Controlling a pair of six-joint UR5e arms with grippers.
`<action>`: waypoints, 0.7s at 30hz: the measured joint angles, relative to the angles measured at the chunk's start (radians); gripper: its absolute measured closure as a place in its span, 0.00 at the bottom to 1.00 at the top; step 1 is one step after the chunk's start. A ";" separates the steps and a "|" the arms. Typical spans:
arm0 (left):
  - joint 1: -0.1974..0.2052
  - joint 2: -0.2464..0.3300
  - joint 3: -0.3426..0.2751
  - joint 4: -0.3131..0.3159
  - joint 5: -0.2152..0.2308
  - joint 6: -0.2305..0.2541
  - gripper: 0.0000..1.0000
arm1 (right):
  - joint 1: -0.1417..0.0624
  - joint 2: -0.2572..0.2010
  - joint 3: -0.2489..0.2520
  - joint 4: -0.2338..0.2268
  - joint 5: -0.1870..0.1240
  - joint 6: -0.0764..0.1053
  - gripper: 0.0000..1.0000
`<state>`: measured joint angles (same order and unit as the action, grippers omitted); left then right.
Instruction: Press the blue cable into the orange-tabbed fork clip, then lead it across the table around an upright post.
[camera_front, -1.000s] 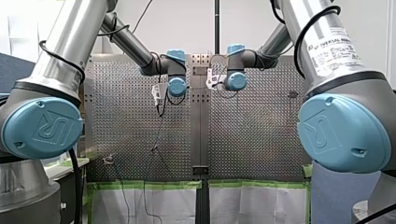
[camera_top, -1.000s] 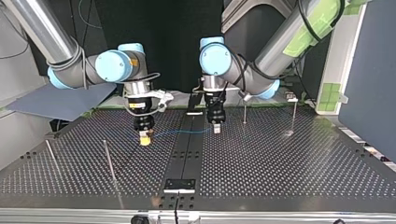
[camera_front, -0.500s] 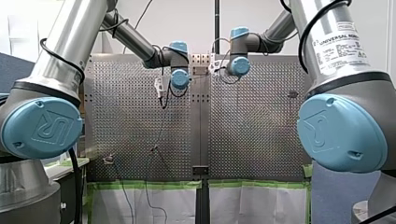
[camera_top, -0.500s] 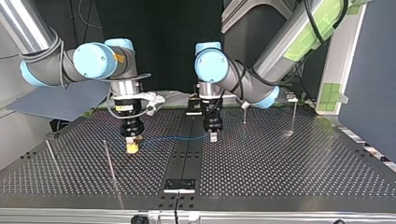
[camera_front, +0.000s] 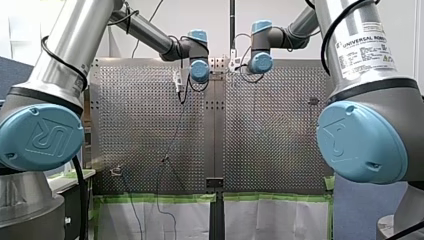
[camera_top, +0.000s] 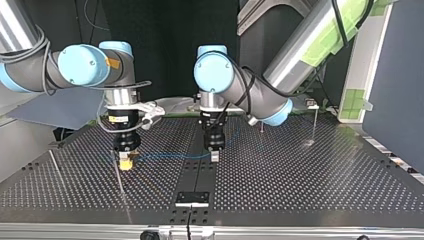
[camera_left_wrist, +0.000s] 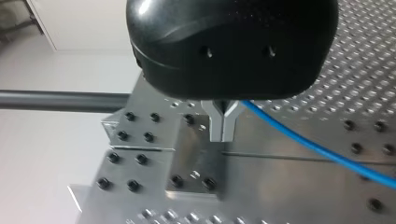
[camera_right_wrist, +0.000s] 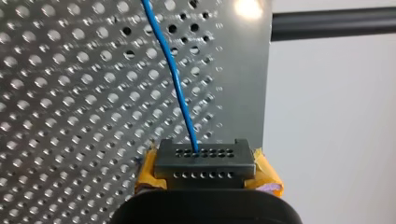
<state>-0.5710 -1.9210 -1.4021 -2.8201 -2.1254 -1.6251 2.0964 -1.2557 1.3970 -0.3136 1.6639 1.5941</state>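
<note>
Pinched narrow on the blue cable (camera_left_wrist: 317, 149), left end effector (camera_left_wrist: 223, 130); clamped shut on it as well, yellow-padded right end effector (camera_right_wrist: 204, 161). Cable strung between both, low over the perforated table (camera_top: 300, 175), near its middle.

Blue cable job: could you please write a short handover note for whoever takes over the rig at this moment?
My left tool: metal fingers shut on the thin blue cable. My right tool: yellow-padded, shut on the same cable.
The cable spans between both tools over the perforated metal table; a thin upright metal post stands beside my right tool.
Done: cable gripped by both.
Left: clip pressing and post routing; I cannot make out the orange-tabbed clip here.
</note>
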 joint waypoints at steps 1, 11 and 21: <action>-0.002 0.000 0.009 -0.005 0.002 0.001 1.00 | -0.003 -0.002 -0.004 0.004 0.000 0.000 1.00; -0.013 -0.002 0.099 -0.045 0.043 0.002 1.00 | -0.041 -0.034 -0.053 0.052 0.004 0.016 1.00; -0.021 -0.044 0.179 -0.095 0.084 -0.003 1.00 | -0.083 -0.054 -0.075 0.100 0.003 0.039 1.00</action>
<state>-0.5917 -1.9646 -1.2228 -2.9154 -2.0411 -1.6282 2.0129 -1.3098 1.3221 -0.2139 1.6673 1.6327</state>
